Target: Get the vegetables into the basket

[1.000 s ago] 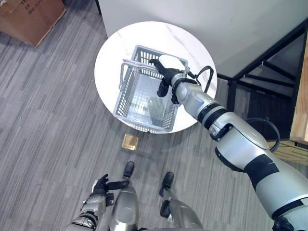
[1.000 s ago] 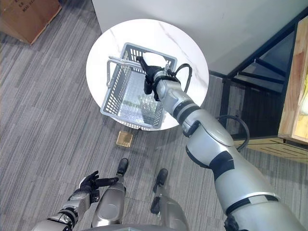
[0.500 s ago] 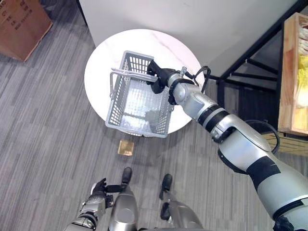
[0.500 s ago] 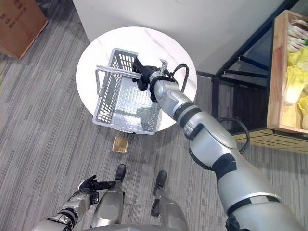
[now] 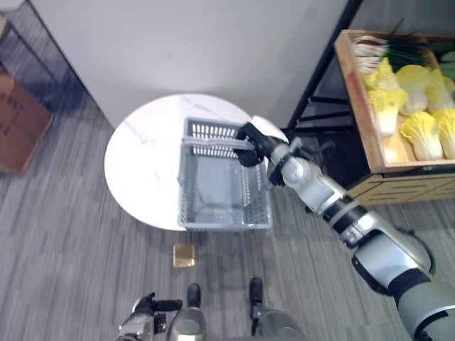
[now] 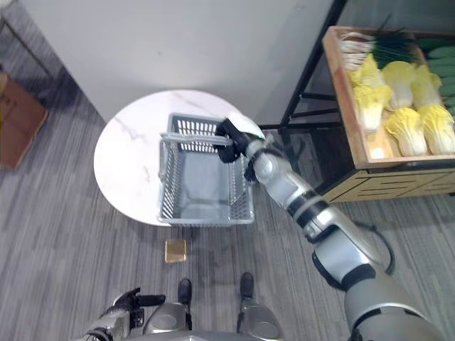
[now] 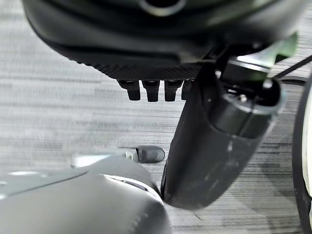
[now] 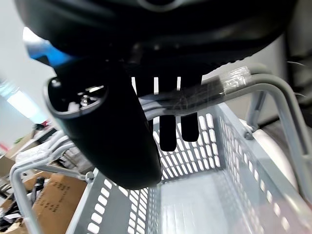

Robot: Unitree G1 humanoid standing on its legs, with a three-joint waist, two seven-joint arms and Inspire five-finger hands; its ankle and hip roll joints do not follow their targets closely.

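Basket (image 5: pixel 224 192) shifted toward table edge, right robot hand (image 5: pixel 250 141) curled round handle (image 5: pixel 210 145)

The basket (image 5: pixel 224 177) looks like grey perforated plastic with smooth metal handles (image 8: pixel 234 85). The round table (image 5: pixel 146 167) has a glossy marbled white top. The crate (image 5: pixel 362 114) is bare wood; the floor (image 5: pixel 64 270) is matt ribbed carpet.

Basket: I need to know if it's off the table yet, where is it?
The grey basket hangs over the round white table's right edge, its handles gripped by the right robot hand.
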